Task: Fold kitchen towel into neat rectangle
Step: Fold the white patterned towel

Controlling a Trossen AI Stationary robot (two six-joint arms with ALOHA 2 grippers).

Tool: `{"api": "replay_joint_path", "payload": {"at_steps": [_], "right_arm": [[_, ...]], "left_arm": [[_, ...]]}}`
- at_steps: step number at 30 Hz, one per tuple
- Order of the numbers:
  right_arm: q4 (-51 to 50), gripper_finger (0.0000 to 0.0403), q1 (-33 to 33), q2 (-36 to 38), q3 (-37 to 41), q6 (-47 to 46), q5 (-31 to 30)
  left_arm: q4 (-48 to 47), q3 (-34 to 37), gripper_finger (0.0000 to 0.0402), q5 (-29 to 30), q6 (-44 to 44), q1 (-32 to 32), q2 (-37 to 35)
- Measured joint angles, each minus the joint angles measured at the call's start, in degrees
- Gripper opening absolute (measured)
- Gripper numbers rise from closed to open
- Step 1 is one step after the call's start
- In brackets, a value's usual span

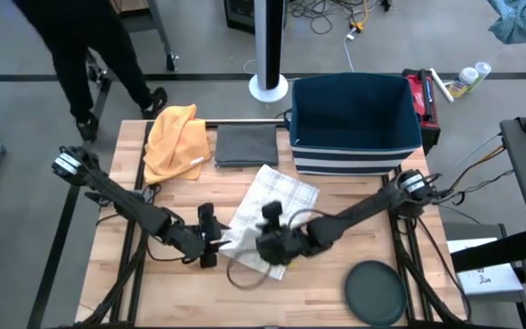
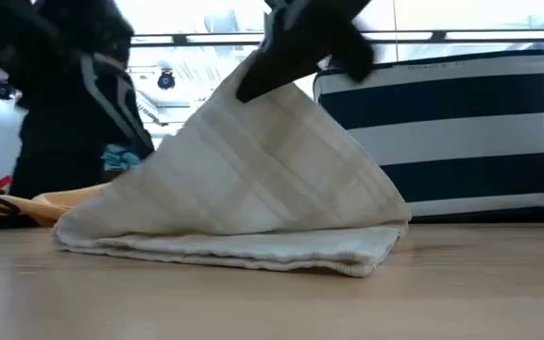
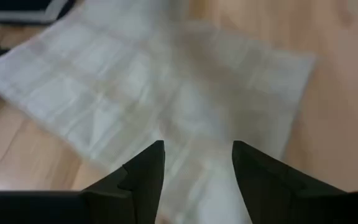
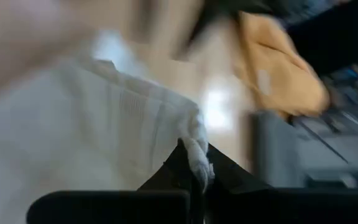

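Looking down from the high view, we see the kitchen towel (image 1: 268, 215) lying near the middle of the wooden surface (image 1: 172, 292), a pale checked cloth spread at an angle, with its lower edge bunched between the two arms. The right gripper (image 1: 265, 245) is at this lower edge, a little below the centre of the frame, and its fingers are together, clamped on a corner of the kitchen towel; in the right wrist view a white fold of cloth (image 4: 197, 155) sticks out between the closed dark fingers. In the low view this corner is lifted, so the kitchen towel (image 2: 253, 179) makes a tent shape, with its other layers flat on the surface.

The left gripper (image 1: 210, 239) is just left of the cloth, in the lower centre-left of the high view. Its fingers (image 3: 145, 177) stand apart in the left wrist view, above the kitchen towel (image 3: 166, 93), and nothing is between them.

In the upper part of the high view we see a yellow cloth (image 1: 173, 139) at the left, a folded grey cloth (image 1: 245, 144) beside it, and a dark blue striped basket (image 1: 354, 123) at the right. A dark round plate (image 1: 374, 292) lies in the lower right. A person in dark clothes (image 1: 89, 50) stands in the upper left, off the surface.
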State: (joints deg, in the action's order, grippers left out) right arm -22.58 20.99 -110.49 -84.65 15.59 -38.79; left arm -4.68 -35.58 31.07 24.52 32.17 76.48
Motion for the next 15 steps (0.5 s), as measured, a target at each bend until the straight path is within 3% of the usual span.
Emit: {"api": "replay_joint_path", "payload": {"at_steps": [3,15], "right_arm": [[-0.13,0.0003,-2.53,0.69,-0.37,-0.07,-3.15],[-0.97,0.0002,-5.42,3.64,-0.44,-2.18,-2.45]], "left_arm": [[5.20,0.78,0.0183,0.14,0.18,0.63,0.71],[5.14,1.97,0.0215,10.11,6.76,1.17,7.23]]}}
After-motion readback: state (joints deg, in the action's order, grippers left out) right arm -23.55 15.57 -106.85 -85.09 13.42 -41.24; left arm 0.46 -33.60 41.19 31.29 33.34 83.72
